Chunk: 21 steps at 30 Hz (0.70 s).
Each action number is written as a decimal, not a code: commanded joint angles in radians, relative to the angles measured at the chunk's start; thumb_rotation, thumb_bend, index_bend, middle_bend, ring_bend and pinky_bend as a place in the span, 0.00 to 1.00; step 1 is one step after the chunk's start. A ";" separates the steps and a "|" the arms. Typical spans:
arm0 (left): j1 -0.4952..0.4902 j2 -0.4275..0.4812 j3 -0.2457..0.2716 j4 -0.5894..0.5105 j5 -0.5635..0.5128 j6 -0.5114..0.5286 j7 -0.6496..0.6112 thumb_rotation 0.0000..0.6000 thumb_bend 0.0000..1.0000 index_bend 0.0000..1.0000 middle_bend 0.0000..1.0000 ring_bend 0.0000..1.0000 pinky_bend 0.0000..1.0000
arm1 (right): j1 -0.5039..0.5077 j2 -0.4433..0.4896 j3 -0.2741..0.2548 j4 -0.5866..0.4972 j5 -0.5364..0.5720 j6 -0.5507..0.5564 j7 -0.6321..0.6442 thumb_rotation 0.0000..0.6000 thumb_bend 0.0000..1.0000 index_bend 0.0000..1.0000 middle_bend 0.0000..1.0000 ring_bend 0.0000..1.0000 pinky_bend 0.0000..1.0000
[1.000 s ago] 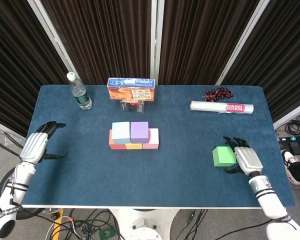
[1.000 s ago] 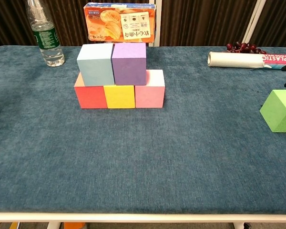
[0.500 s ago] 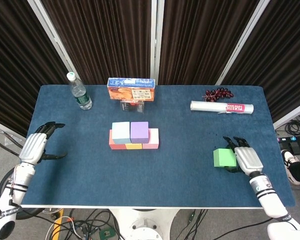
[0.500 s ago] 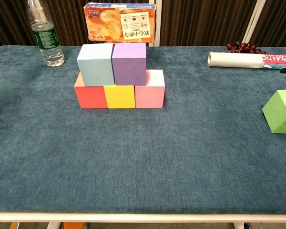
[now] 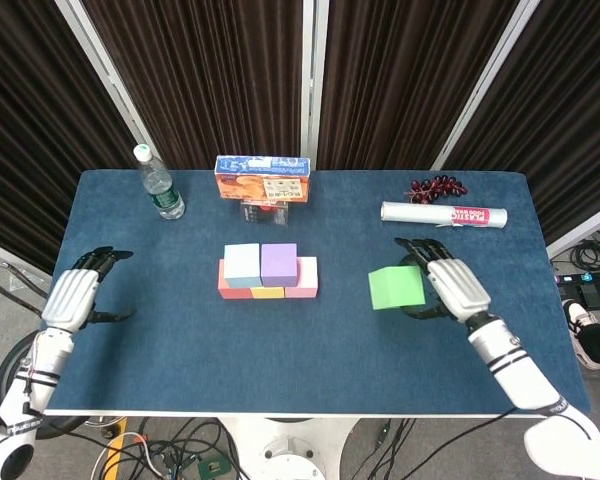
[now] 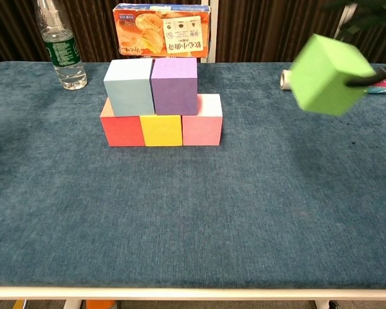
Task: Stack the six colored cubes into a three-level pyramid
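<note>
A blue-carpeted bench (image 5: 180, 340) was seen before dark pleated curtains (image 5: 210, 70), with a water bottle (image 5: 158, 182), a snack box (image 5: 262, 179), grapes (image 5: 436, 187) and a plastic roll (image 5: 443, 214) along its far edge. The left hand (image 5: 72, 295) was rested at the left edge, its fingers open and empty. The green cube (image 5: 396, 287) was gripped by the fingers of the right hand (image 5: 450, 285) and held tilted above the bench, right of the five stacked cubes (image 5: 267, 271). Compared with a second earlier, the cube had been lifted and carried leftward.
</note>
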 commanded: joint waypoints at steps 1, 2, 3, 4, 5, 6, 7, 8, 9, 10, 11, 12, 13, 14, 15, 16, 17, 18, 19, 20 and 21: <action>0.001 -0.004 0.004 -0.004 0.003 -0.005 0.008 1.00 0.08 0.19 0.20 0.11 0.16 | 0.121 0.047 0.098 -0.071 0.105 -0.133 0.021 1.00 0.17 0.00 0.40 0.07 0.00; 0.001 -0.004 0.005 -0.004 0.003 -0.008 0.011 1.00 0.08 0.19 0.20 0.11 0.16 | 0.157 0.048 0.118 -0.076 0.142 -0.165 0.009 1.00 0.17 0.00 0.40 0.07 0.00; 0.001 -0.005 0.006 -0.005 0.002 -0.011 0.012 1.00 0.08 0.19 0.20 0.11 0.16 | 0.184 0.048 0.130 -0.077 0.174 -0.192 -0.002 1.00 0.17 0.00 0.40 0.07 0.00; 0.001 -0.006 0.006 -0.006 0.002 -0.012 0.012 1.00 0.08 0.19 0.20 0.11 0.16 | 0.212 0.044 0.143 -0.075 0.209 -0.214 -0.011 1.00 0.17 0.00 0.40 0.07 0.00; 0.001 -0.006 0.005 -0.006 0.002 -0.013 0.012 1.00 0.08 0.19 0.20 0.11 0.16 | 0.249 0.035 0.158 -0.069 0.259 -0.237 -0.024 1.00 0.17 0.00 0.40 0.07 0.00; 0.002 -0.007 0.004 -0.007 0.002 -0.012 0.011 1.00 0.08 0.19 0.20 0.11 0.16 | 0.276 0.027 0.166 -0.063 0.298 -0.250 -0.036 1.00 0.17 0.00 0.40 0.07 0.00; 0.002 -0.007 0.004 -0.008 0.002 -0.012 0.010 1.00 0.08 0.19 0.20 0.11 0.16 | 0.303 0.017 0.174 -0.056 0.336 -0.255 -0.051 1.00 0.17 0.00 0.40 0.07 0.00; 0.003 -0.007 0.003 -0.007 0.003 -0.012 0.008 1.00 0.08 0.19 0.20 0.11 0.16 | 0.337 0.002 0.178 -0.047 0.385 -0.255 -0.077 1.00 0.17 0.00 0.40 0.07 0.00; 0.004 -0.008 0.003 -0.005 0.003 -0.012 0.007 1.00 0.08 0.19 0.20 0.11 0.16 | 0.362 -0.008 0.179 -0.041 0.423 -0.253 -0.099 1.00 0.17 0.00 0.40 0.07 0.00; 0.004 -0.008 0.003 -0.004 0.003 -0.012 0.006 1.00 0.08 0.19 0.20 0.11 0.16 | 0.386 -0.019 0.178 -0.037 0.462 -0.246 -0.121 1.00 0.17 0.00 0.40 0.07 0.00; 0.004 -0.008 0.003 -0.003 0.003 -0.014 0.005 1.00 0.08 0.19 0.20 0.11 0.16 | 0.418 -0.035 0.174 -0.035 0.513 -0.233 -0.153 1.00 0.17 0.00 0.40 0.07 0.00; 0.005 -0.008 0.003 -0.003 0.003 -0.015 0.003 1.00 0.08 0.19 0.20 0.11 0.16 | 0.441 -0.046 0.169 -0.033 0.550 -0.222 -0.179 1.00 0.17 0.00 0.40 0.07 0.00; 0.005 -0.007 0.003 -0.004 0.002 -0.016 0.001 1.00 0.08 0.19 0.20 0.11 0.16 | 0.464 -0.056 0.164 -0.033 0.587 -0.211 -0.202 1.00 0.17 0.00 0.40 0.07 0.00; 0.005 -0.006 0.002 -0.003 0.002 -0.018 -0.002 1.00 0.08 0.19 0.20 0.11 0.16 | 0.493 -0.069 0.158 -0.032 0.636 -0.195 -0.233 1.00 0.17 0.00 0.40 0.07 0.00; 0.006 -0.006 0.003 -0.003 0.003 -0.018 -0.003 1.00 0.08 0.19 0.20 0.11 0.16 | 0.514 -0.079 0.153 -0.029 0.671 -0.181 -0.257 1.00 0.17 0.00 0.40 0.07 0.00; 0.007 -0.006 0.004 -0.003 0.005 -0.017 -0.003 1.00 0.08 0.19 0.20 0.11 0.16 | 0.536 -0.089 0.148 -0.025 0.706 -0.166 -0.283 1.00 0.17 0.00 0.40 0.07 0.00; 0.009 -0.007 0.005 -0.002 0.006 -0.015 -0.005 1.00 0.08 0.19 0.20 0.11 0.16 | 0.563 -0.102 0.143 -0.021 0.750 -0.145 -0.313 1.00 0.17 0.00 0.40 0.07 0.00; 0.011 -0.008 0.005 -0.001 0.007 -0.014 -0.009 1.00 0.08 0.19 0.20 0.11 0.16 | 0.582 -0.112 0.140 -0.018 0.780 -0.132 -0.335 1.00 0.17 0.00 0.40 0.07 0.00; 0.012 -0.009 0.006 0.000 0.008 -0.012 -0.011 1.00 0.08 0.19 0.20 0.11 0.16 | 0.602 -0.120 0.137 -0.015 0.808 -0.121 -0.357 1.00 0.17 0.00 0.40 0.07 0.00; 0.014 -0.010 0.006 0.001 0.010 -0.010 -0.015 1.00 0.08 0.19 0.20 0.11 0.16 | 0.627 -0.131 0.134 -0.009 0.843 -0.110 -0.385 1.00 0.17 0.00 0.40 0.07 0.00; 0.015 -0.011 0.005 0.002 0.010 -0.009 -0.017 1.00 0.08 0.19 0.20 0.11 0.16 | 0.646 -0.139 0.131 -0.004 0.869 -0.104 -0.405 1.00 0.17 0.00 0.40 0.07 0.00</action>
